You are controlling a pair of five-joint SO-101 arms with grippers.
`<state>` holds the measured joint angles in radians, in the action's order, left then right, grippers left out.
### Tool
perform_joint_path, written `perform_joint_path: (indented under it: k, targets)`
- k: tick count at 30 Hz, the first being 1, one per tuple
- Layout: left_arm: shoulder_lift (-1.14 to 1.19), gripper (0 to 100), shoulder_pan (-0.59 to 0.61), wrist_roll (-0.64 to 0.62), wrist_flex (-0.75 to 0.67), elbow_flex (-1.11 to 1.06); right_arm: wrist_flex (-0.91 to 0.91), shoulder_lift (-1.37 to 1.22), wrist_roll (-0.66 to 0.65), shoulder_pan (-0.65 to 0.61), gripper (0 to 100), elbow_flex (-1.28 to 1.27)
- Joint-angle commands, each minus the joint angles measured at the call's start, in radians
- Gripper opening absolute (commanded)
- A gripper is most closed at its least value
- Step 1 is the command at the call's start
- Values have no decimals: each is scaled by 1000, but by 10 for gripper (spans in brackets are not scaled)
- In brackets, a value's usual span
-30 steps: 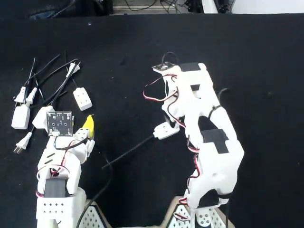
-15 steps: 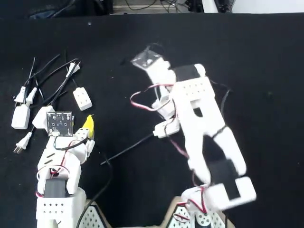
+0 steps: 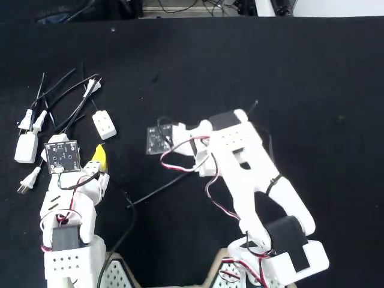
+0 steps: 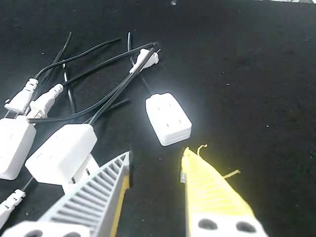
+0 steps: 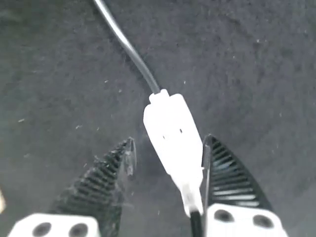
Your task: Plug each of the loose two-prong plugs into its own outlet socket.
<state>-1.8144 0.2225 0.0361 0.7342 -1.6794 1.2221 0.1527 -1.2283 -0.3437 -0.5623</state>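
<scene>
Your right gripper [image 5: 168, 142] is spread wide, straddling the white cord socket [image 5: 170, 121] near the centre of the high view. Over the last second its arm [image 3: 252, 174] has swung down from upper centre. Your left gripper [image 4: 156, 153], also spread and empty, has edged left and sits near the triple outlet block [image 4: 168, 118]. Loose two-prong plugs [image 4: 145, 60] and tangled black cords [image 4: 94, 59] lie at upper left.
</scene>
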Motion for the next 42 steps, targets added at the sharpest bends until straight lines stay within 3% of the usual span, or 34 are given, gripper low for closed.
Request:
perform_joint_path:
  k: [1, 14, 25, 35, 42]
  targets:
    - [-9, 173, 13, -6, -21, -19, -167, 48, -69, -14, 208, -124]
    - [-9, 173, 7, -6, -21, -19, -341, 48, -77, -2, 205, -249]
    - [-9, 173, 7, -6, -21, -19, -298, 62, -77, -2, 204, -249]
    - [-9, 173, 7, -6, -21, -19, -288, 288, -78, -8, 204, -360]
    - [-9, 173, 7, -6, -21, -19, -285, 294, -71, -2, 237, -361]
